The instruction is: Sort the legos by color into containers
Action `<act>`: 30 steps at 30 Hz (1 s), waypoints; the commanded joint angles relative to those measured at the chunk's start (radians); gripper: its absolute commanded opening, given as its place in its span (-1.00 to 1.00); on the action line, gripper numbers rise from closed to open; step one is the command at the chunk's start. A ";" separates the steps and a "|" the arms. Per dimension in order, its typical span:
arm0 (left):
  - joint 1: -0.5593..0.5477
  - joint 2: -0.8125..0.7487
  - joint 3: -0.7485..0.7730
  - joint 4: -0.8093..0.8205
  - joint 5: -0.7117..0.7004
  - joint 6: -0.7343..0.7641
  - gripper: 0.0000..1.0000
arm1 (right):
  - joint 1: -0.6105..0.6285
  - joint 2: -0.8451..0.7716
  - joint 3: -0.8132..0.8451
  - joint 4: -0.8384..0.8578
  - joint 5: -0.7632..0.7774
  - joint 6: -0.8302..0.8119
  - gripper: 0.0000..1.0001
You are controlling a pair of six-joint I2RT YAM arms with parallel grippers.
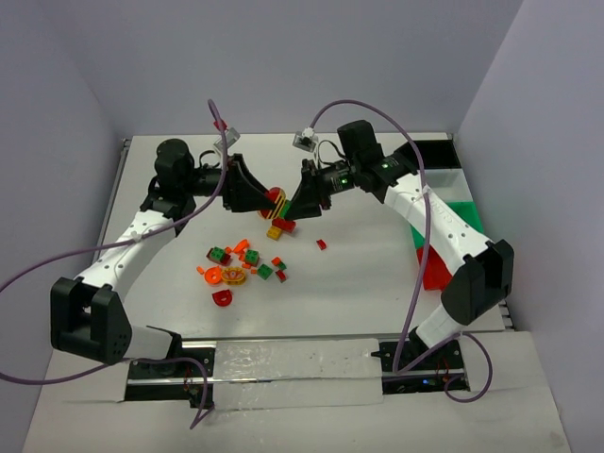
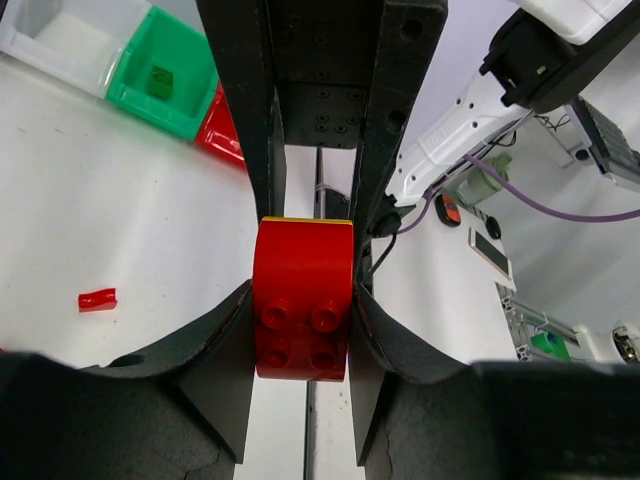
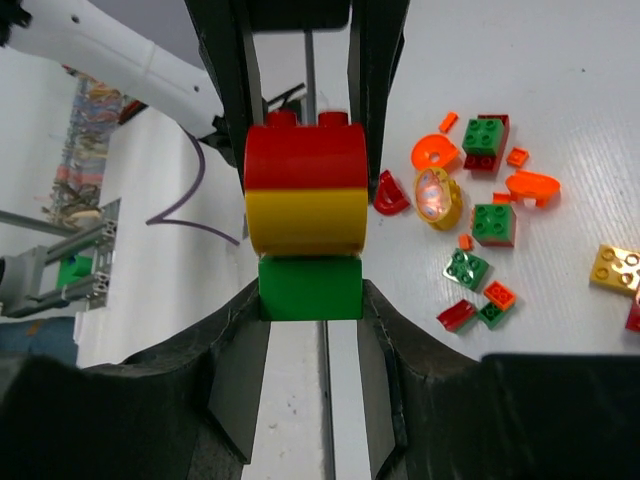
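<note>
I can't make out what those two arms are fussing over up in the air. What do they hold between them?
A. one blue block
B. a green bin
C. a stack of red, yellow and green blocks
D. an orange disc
C: the right wrist view shows a stack of red, yellow and green blocks, its green end in the right gripper; the left gripper clamps the red end.

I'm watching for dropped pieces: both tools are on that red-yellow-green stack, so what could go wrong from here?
1. The left tool grips only the red brick and the right tool only the green brick. Neither holds the yellow brick, so it may leave with the wrong colour.
2. If the stack snaps apart suddenly, a piece could drop and scatter the loose legos.
</note>
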 commanded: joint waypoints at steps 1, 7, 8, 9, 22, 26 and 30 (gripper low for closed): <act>0.061 -0.002 0.011 -0.007 -0.004 0.023 -1.00 | -0.068 -0.085 -0.066 -0.113 0.016 -0.127 -1.00; 0.114 0.028 0.037 0.044 0.005 -0.011 -1.00 | -0.180 -0.134 -0.184 -0.215 0.028 -0.247 -1.00; 0.114 0.031 0.039 0.040 0.004 -0.002 -1.00 | -0.207 -0.138 -0.190 -0.243 0.038 -0.274 -1.00; 0.114 0.032 0.041 0.032 0.001 0.010 -1.00 | -0.221 -0.140 -0.189 -0.272 0.057 -0.300 -1.00; 0.011 0.076 0.173 -0.493 -0.334 0.507 -1.00 | -0.702 -0.093 -0.140 -0.449 0.903 -0.576 -1.00; -0.015 0.093 0.183 -0.507 -0.396 0.523 -1.00 | -0.786 -0.001 -0.062 -0.448 0.956 -0.567 -1.00; -0.019 0.117 0.203 -0.528 -0.425 0.535 -1.00 | -0.806 0.088 -0.030 -0.436 0.994 -0.558 -1.00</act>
